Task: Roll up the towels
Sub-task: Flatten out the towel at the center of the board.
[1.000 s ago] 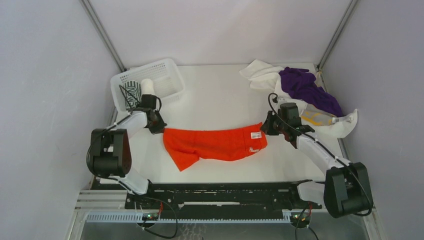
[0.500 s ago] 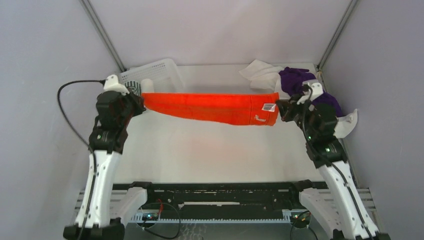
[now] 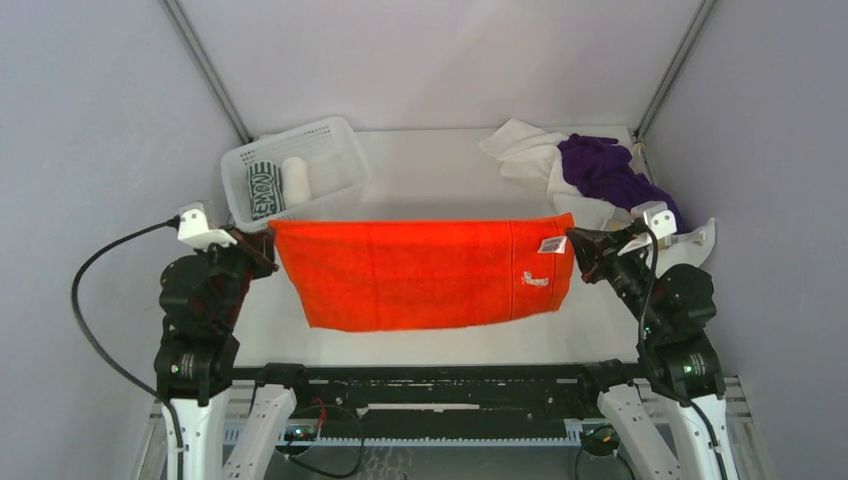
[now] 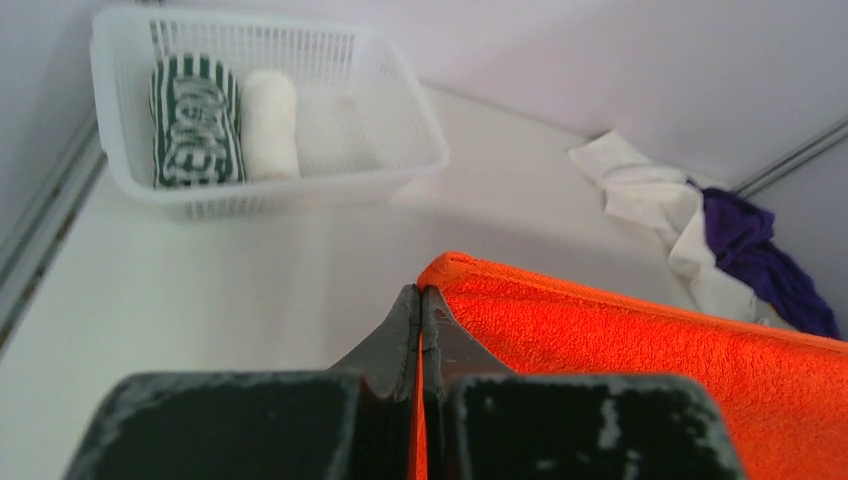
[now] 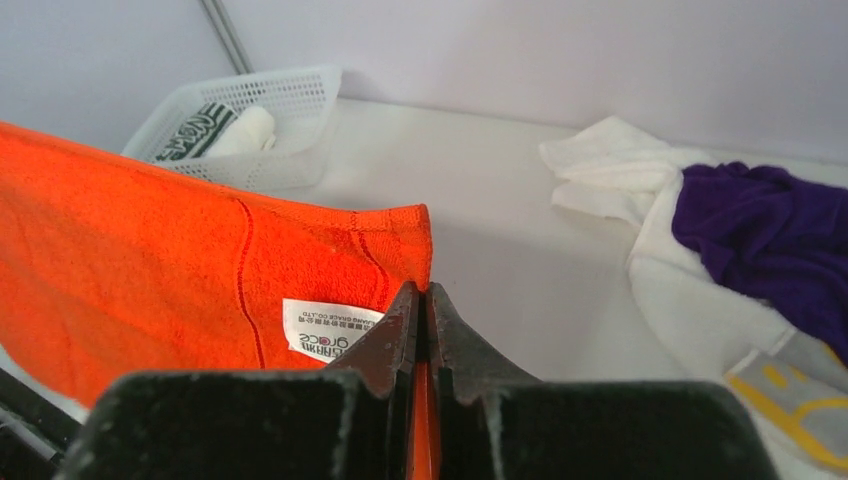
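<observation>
Top view, towel axis: the orange towel (image 3: 420,272) hangs spread out, long axis running left to right, top edge stretched between the two hands. Whether its lower edge touches the surface (image 3: 440,175) cannot be told.
Top view, left hand: the left hand (image 3: 268,240) is clenched on the upper left corner.
Top view, right hand: the right hand (image 3: 578,243) is clenched on the upper right corner, just beside the tag (image 3: 549,245).
Top view, room: bare surface lies beyond the towel. The basket (image 3: 335,135) sits far left, holding a striped roll (image 3: 263,187) and a white roll (image 3: 295,180). A white towel (image 3: 520,145) and a purple towel (image 3: 605,172) are heaped far right.
Left wrist, grip: fingers are pressed together on the orange corner and the cloth runs off rightward. The basket is well apart, ahead.
Right wrist, grip: fingers are closed on the corner hem and the cloth hangs leftward, tag showing. The white towel and purple towel lie near, on the right.
</observation>
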Available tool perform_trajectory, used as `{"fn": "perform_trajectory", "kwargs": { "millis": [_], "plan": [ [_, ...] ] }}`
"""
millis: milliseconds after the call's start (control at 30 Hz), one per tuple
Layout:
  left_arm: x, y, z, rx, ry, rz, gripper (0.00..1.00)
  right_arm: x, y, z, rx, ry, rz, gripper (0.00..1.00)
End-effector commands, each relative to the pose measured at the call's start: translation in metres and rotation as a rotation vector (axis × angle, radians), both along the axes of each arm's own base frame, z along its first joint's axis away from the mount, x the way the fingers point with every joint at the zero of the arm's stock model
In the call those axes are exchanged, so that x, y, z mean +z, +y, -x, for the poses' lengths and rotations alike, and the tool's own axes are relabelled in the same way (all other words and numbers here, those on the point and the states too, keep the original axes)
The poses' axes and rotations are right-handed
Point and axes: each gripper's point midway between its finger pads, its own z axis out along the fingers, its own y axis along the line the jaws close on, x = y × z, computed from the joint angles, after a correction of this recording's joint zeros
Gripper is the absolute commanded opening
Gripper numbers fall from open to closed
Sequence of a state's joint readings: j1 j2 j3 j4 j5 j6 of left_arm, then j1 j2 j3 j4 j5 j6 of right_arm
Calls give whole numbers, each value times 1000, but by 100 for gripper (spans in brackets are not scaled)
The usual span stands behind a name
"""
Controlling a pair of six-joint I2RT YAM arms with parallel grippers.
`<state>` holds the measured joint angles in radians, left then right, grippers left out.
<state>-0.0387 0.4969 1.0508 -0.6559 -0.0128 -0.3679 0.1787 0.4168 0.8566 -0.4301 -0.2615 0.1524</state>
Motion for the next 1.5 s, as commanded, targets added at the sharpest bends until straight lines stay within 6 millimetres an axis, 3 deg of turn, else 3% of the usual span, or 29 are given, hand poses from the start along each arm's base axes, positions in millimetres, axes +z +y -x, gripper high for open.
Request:
{"fn": "perform_trajectory", "kwargs": {
  "millis": [0, 100, 233, 367, 433, 567, 733, 833, 967, 1100, 1233, 1467],
  "plan": [
    [-60, -1, -26, 17, 192, 34, 0, -39, -5, -20, -51, 136, 17, 1],
    [-109, -2, -52, 35, 356, 60, 0, -77, -3, -44, -71, 263, 23, 1],
    [-173, -2, -90, 85, 544, 100, 0, -144, -5, -84, -138, 441, 43, 1],
    [-218, -1, -127, 136, 670, 111, 1, -197, -8, -122, -189, 565, 70, 1],
    [-229, -2, -146, 147, 700, 116, 3, -222, -12, -139, -214, 615, 84, 1],
    [-241, -7, -182, 149, 723, 96, 4, -242, -18, -168, -239, 668, 90, 2],
    [-249, -12, -214, 138, 753, 58, 8, -252, -28, -198, -259, 716, 105, 8],
    [-247, -10, -222, 147, 746, 44, 20, -251, -33, -210, -276, 726, 112, 17],
    [-239, -9, -223, 148, 741, 25, 43, -242, -37, -218, -303, 725, 110, 40],
    [-221, -16, -208, 134, 721, 21, 55, -222, -35, -203, -302, 720, 90, 54],
    [-208, -31, -176, 92, 699, 50, 68, -213, -34, -172, -324, 729, 72, 56],
    [-232, -45, -107, 31, 731, 109, 78, -225, -24, -110, -334, 836, 33, 58]
  ]
}}
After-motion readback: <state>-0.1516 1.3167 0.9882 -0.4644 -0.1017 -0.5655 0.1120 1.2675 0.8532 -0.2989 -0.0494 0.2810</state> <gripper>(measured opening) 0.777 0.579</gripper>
